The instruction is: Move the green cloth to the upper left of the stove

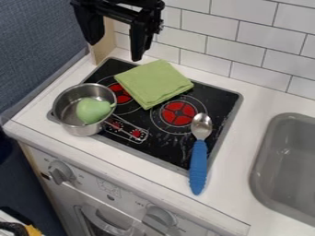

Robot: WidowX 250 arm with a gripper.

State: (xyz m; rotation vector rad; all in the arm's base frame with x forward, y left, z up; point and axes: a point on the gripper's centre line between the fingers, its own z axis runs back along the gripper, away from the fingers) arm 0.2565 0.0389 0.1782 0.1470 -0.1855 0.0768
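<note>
From where I stand, the black gripper [117,50] hangs over the back left of the stove [166,154], its two fingers spread wide and nothing between them. Just beside it, in the direction of the sink, the green cloth [154,84] lies on the stove's back part. It's a soft light green, folded into a neat, roughly square pad, with stacked layers showing along the near right edge. One corner runs past the stove's back rim toward the white tiles [246,39], and the pad overlaps the outer rings of the burner markings.

The gripper's upper part is cut off at the top. The pot hides some of the left burner [120,93], and the sink [263,156] runs out of sight on the right. Down in the bottom left corner there's a bit of something black and yellow [32,230], too cropped to make out.

The shiny metal pot [78,130] sits over the stove's left side, and in it rests a pale green, pear-shaped thing [92,110]. Farther off, a spoon [198,161] lies with its metal bowl on the stove and its ridged blue handle reaching over the front rim onto the white counter [237,179].
</note>
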